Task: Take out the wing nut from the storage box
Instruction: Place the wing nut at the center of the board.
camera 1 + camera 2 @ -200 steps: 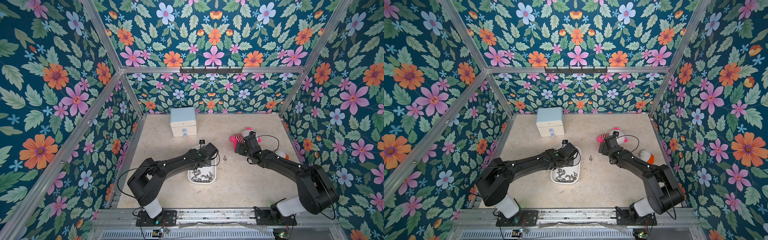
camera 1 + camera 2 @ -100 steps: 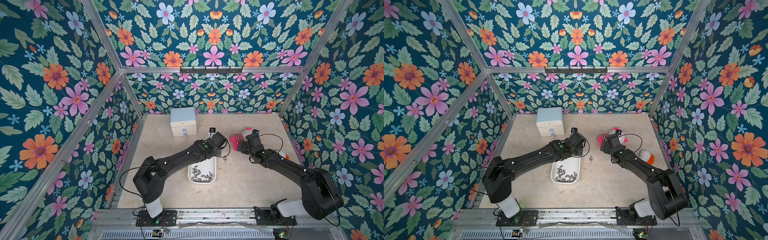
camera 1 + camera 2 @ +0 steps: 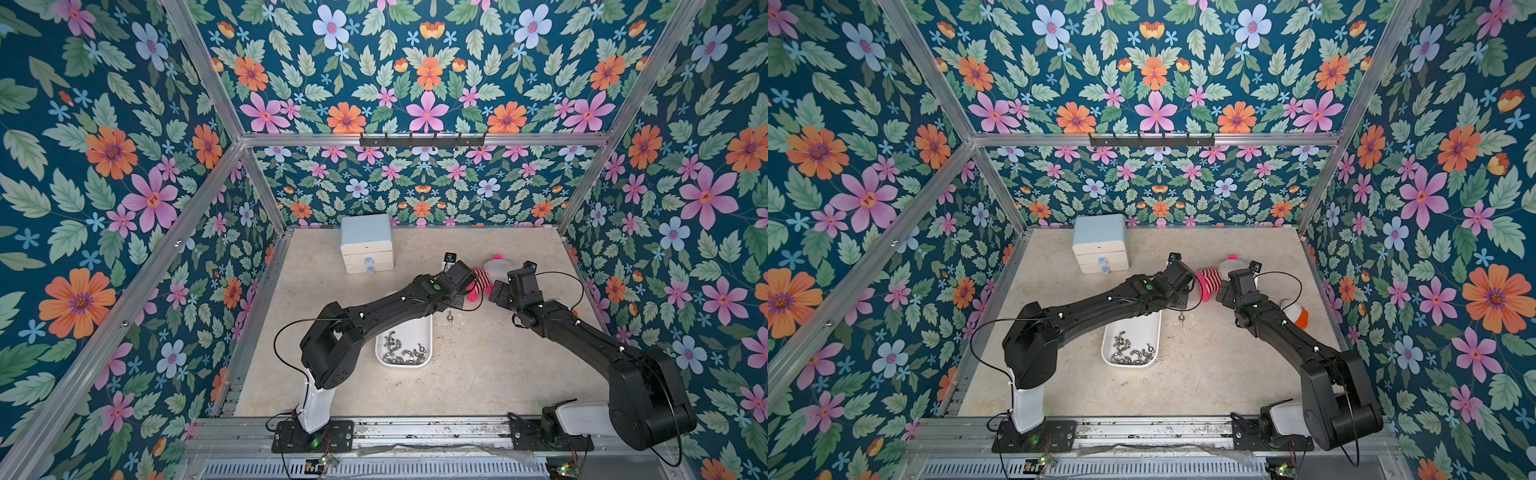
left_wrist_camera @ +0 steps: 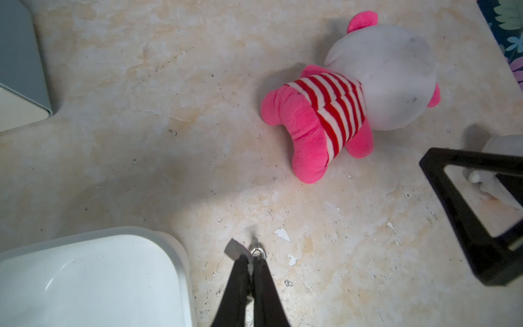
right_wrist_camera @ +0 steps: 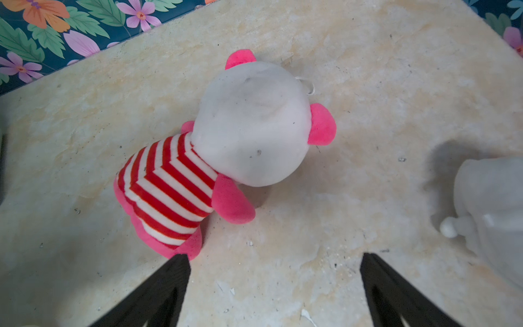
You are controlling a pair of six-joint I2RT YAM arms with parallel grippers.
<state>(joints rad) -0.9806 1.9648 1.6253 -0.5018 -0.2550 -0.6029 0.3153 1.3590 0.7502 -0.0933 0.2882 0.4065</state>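
Left gripper (image 4: 252, 259) swung off storage box (image 3: 417, 328), jaws together, grip on anything unclear; wing nut (image 4: 256, 252) lies on table (image 4: 353, 254), so removal looks done.

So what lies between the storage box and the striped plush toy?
One wing nut on the table, beside the storage box; both top views show it.

Wing nut (image 4: 256, 252) out, just beside wht storage box (image 4: 85, 283)

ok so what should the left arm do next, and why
Probably open the left jaws: they are shut with a wing nut at their tips, already outside the storage box, over bare table. Whether it is pinched or lying there is unclear.
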